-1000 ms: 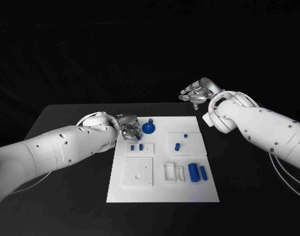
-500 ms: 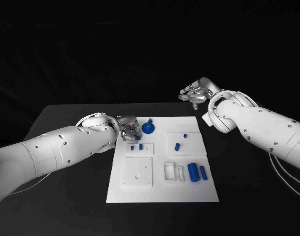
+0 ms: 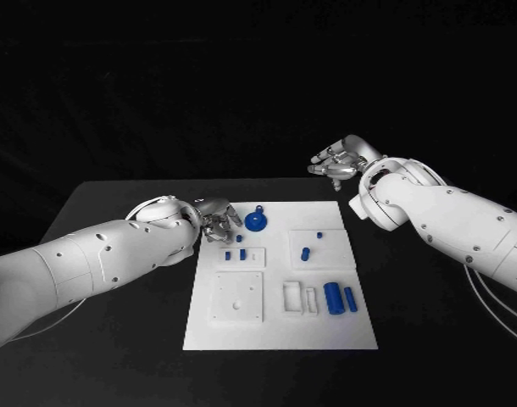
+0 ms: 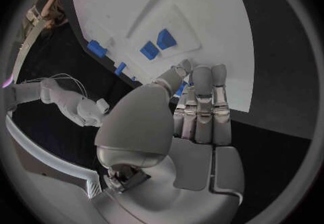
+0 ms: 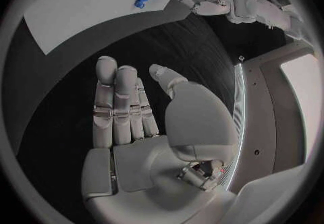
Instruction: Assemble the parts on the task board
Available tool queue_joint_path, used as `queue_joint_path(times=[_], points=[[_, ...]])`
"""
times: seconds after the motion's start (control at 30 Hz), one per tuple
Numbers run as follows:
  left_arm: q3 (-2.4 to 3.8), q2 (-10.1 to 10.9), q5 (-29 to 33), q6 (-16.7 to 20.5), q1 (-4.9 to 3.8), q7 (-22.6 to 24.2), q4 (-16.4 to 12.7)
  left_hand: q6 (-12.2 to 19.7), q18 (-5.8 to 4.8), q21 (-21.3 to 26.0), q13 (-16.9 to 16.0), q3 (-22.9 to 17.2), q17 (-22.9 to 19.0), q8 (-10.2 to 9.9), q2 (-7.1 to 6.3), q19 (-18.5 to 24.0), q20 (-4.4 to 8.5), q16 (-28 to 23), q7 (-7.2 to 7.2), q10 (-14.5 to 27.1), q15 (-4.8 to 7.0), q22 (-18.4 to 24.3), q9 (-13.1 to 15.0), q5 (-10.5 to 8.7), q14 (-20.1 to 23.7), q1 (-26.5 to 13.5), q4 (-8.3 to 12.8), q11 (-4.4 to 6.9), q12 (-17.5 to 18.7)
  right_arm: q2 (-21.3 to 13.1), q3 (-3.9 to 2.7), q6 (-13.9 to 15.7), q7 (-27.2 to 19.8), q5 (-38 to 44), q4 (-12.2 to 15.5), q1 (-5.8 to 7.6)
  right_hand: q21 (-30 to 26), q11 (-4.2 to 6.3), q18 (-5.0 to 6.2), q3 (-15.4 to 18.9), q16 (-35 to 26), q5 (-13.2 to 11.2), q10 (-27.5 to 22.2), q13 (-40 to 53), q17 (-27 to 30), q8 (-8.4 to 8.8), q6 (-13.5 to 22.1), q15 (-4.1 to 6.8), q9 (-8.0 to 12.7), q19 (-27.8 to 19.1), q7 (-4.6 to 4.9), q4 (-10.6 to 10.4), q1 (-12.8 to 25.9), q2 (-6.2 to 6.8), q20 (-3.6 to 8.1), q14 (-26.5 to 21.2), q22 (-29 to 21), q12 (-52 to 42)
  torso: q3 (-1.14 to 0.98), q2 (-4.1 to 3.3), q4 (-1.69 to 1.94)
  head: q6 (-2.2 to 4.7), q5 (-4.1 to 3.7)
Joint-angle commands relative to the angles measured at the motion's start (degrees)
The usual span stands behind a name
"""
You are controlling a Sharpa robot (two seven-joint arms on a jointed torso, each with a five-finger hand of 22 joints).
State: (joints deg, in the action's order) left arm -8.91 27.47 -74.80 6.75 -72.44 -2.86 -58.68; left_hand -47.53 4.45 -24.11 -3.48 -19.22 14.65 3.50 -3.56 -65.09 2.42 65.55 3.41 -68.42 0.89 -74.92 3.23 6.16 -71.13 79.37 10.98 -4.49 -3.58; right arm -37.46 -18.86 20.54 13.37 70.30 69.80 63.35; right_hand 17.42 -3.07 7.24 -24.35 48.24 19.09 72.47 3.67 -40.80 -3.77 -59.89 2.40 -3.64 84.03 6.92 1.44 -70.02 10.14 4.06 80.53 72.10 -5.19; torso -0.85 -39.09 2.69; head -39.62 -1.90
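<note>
Left hand (image 3: 219,220) poised at the task board's (image 3: 280,326) far left corner; assembly looks barely begun.
Its fingers lie curled and side by side, holding nothing, just beside the round blue part (image 3: 256,220). Other blue parts (image 3: 341,298) lie loose in their recesses, so most work seems left. Right hand (image 3: 338,162) hangs beyond the board's far right corner, well apart, fingers close together and empty.
</note>
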Motion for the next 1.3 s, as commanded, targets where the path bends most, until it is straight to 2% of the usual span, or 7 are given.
queue_joint_path(times=[0.03,0.3,0.33,0.47,0.7,1.0,1.3], points=[[0.04,0.2,0.8,1.9,-0.04,-0.1,0.3,0.3,1.42,0.4,0.1,-0.3,-0.2,-0.4,-0.69,0.0,-0.58,-0.5,0.05,1.4,-0.35,-1.0,-0.1,-0.17,0.1,0.3,-0.4,-0.44,0.2,-0.4,-0.01,-3.7,-0.6,0.9,0.5,-0.11,0.3,-0.26,1.44,-1.0,0.1,-0.1,-0.5,-0.1,0.1,0.18,-0.7,-0.03,0.0,2.5,0.27,1.6,-0.7,0.17,-0.44,0.5,-0.3,1.5,0.01,0.02,0.02,0.08,-0.05],[0.46,2.8,7.2,7.4,-0.06,3.0,-0.2,-8.1,1.9,0.8,0.1,-1.8,-1.0,0.5,-0.8,0.3,-0.74,-2.0,2.91,1.0,-0.27,-1.3,0.4,0.33,0.6,0.9,-0.8,-0.4,0.2,-3.2,0.35,-11.6,-2.4,5.7,2.9,-0.84,1.6,-0.5,1.81,-2.7,0.2,-3.5,-1.7,-0.2,0.0,0.17,-3.7,-0.3,-0.1,2.2,-0.24,5.4,-1.9,-0.74,-0.84,0.1,-0.3,1.6,0.11,0.08,0.04,0.78,-1.03],[0.71,3.5,9.8,8.1,-0.07,3.8,-0.6,-12.3,1.64,1.7,0.1,-2.0,-2.0,1.5,-0.76,2.0,-0.9,-4.4,4.35,0.1,-0.35,-1.1,0.6,0.45,2.6,0.9,-0.8,-0.6,0.2,-3.8,0.53,-12.6,-2.5,6.9,3.5,-0.98,1.6,-0.49,1.8,-2.7,0.2,-3.7,-1.7,-0.2,-0.1,0.18,-4.0,-0.3,-0.1,2.2,-0.29,5.7,-1.9,-0.82,-0.84,0.1,-0.3,1.6,0.1,0.09,0.03,0.8,-1.25],[1.56,6.3,22.8,10.0,-0.23,7.6,-2.8,-15.0,0.03,5.5,0.1,-1.0,-5.4,0.4,-0.15,6.0,-1.16,-13.2,3.77,-3.3,-0.49,0.1,0.4,1.02,5.0,0.3,-1.0,0.41,0.0,-5.9,1.19,-15.2,-2.7,11.8,5.6,-1.62,2.0,-0.51,1.68,-2.3,0.3,-4.7,-2.0,-0.2,-0.1,0.17,-4.8,-0.36,-0.1,2.1,-0.52,6.7,-1.8,-1.2,-0.89,0.1,-0.1,1.6,0.0,0.06,-0.05,1.12,-2.11],[2.8,12.5,48.0,9.8,-0.64,16.9,-9.8,-14.2,-1.93,16.4,0.1,-0.9,-11.1,0.1,0.63,11.6,-3.89,-35.0,4.33,0.4,-3.56,8.1,0.4,1.19,7.3,-1.1,-1.4,-1.2,0.1,-8.9,2.47,-18.3,-1.1,21.2,8.9,-2.95,1.7,-0.77,1.42,-1.5,0.2,-7.3,-2.9,-0.2,0.0,0.21,-4.6,-0.58,0.0,2.1,-0.52,7.0,-1.7,-0.61,-1.07,0.0,-0.1,1.6,0.21,0.1,-0.05,1.42,-2.87],[3.18,16.7,59.8,7.7,-0.73,21.5,-16.3,-12.3,-1.56,20.7,0.1,2.3,-10.9,0.2,0.56,13.4,-7.27,-58.5,4.55,4.5,-6.79,22.9,0.4,0.29,4.3,-2.4,-2.5,-2.67,0.1,-9.5,3.9,-18.4,0.9,27.6,10.0,-4.61,-2.3,-1.37,1.92,-0.2,-0.2,-15.1,-4.9,-0.3,0.6,0.2,-3.6,-1.04,0.0,1.8,-0.24,6.6,-2.8,0.44,-1.51,-0.4,-1.7,1.6,0.15,0.05,0.06,1.9,-2.92],[3.23,17.3,62.4,7.4,-0.73,22.5,-18.2,-12.2,-1.14,20.4,0.2,6.2,-10.9,0.1,2.38,10.3,-7.7,-62.1,4.72,4.7,-7.1,39.6,0.3,0.45,3.2,-1.5,-1.4,-2.82,0.3,-8.0,4.97,-17.0,0.7,29.2,9.6,-5.6,-2.2,-1.5,2.05,-0.2,-0.1,-15.4,-5.3,-0.3,1.0,0.23,-2.1,-1.09,0.0,2.2,-0.01,6.4,-4.1,0.61,-1.59,-0.1,-2.4,1.7,0.13,-0.02,0.01,1.94,-2.64]])
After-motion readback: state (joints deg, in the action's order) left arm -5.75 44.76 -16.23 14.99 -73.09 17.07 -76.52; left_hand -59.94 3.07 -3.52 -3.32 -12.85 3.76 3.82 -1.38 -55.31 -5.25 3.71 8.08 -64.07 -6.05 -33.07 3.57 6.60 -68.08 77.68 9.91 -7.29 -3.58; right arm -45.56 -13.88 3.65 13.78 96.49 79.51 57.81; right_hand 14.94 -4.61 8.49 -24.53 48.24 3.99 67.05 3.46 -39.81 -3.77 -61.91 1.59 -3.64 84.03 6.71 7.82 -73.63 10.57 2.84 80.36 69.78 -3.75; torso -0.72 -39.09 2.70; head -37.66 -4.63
